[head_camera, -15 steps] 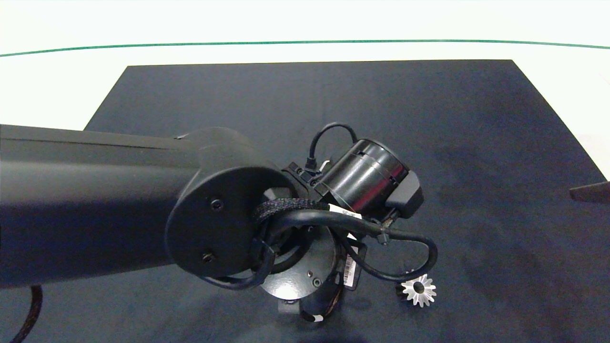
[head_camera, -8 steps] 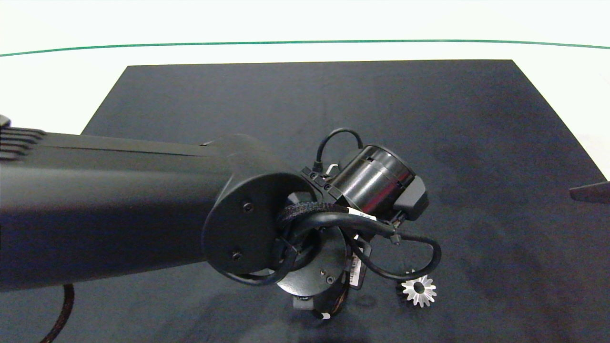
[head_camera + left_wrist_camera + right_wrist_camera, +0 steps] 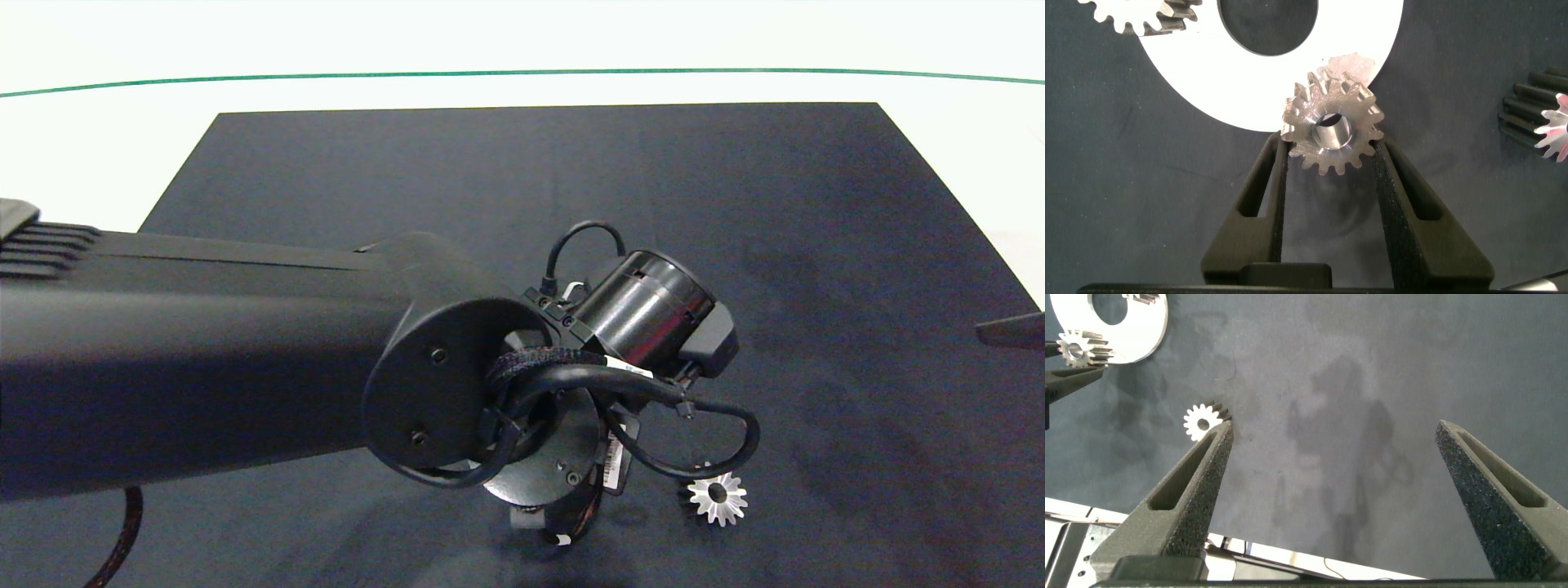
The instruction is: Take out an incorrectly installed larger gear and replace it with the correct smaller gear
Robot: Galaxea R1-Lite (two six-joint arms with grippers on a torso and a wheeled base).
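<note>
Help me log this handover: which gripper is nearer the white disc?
Left. The left gripper holds the larger gear at the white disc's edge; the right gripper hovers open, well away.

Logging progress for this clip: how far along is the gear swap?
Done: the smaller gear lies loose on the mat. In hand: the left gripper grips the larger gear at the edge of the white plate. Left: setting it aside and fitting the smaller gear. The right gripper hangs open, aside.
</note>
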